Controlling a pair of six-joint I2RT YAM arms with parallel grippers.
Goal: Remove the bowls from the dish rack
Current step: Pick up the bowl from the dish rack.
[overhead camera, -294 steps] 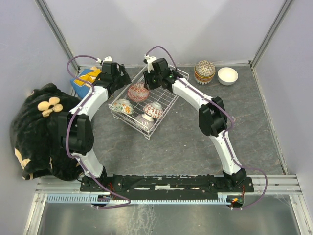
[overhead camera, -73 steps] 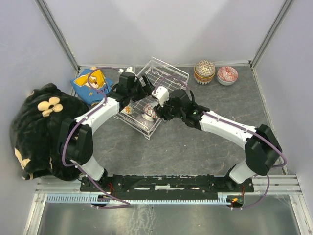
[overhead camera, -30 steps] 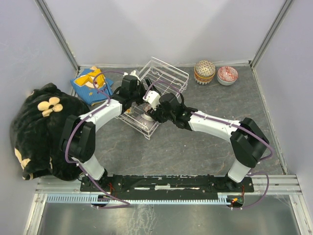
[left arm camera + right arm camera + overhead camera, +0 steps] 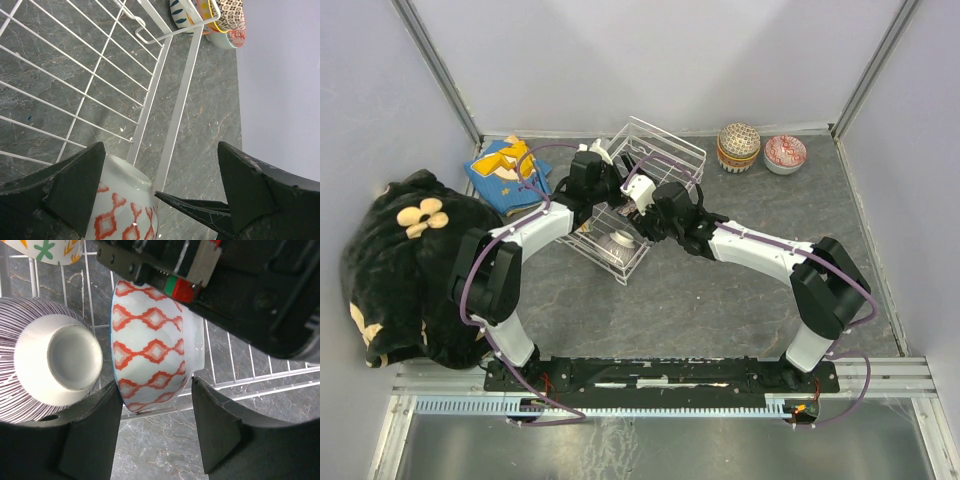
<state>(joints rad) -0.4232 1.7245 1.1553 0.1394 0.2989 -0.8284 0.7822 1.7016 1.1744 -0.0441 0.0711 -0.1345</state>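
The white wire dish rack (image 4: 660, 160) stands tilted at the back middle of the table. A white bowl with red diamonds (image 4: 150, 347) lies on its side in the rack (image 4: 240, 382). My right gripper (image 4: 155, 382) is part open round it, one finger at its rim and one at its foot. Beside it a purple-striped bowl (image 4: 55, 360) lies foot up, also visible from above (image 4: 620, 240). My left gripper (image 4: 160, 150) is wide open over the rack's edge wire (image 4: 172, 125), with the red-diamond bowl (image 4: 122, 205) beside its left finger. In the top view the left gripper (image 4: 612, 180) and the right gripper (image 4: 638, 200) meet.
A stack of bowls (image 4: 739, 147) and a red-patterned bowl (image 4: 785, 153) stand on the table at the back right. A floral bowl (image 4: 50, 250) lies in the rack. A black plush toy (image 4: 405, 260) and a blue-yellow book (image 4: 505, 165) lie at the left.
My right gripper has pushed slightly farther into the rack and opened wider round the red-diamond bowl. The left gripper has stayed wide open, almost in place.
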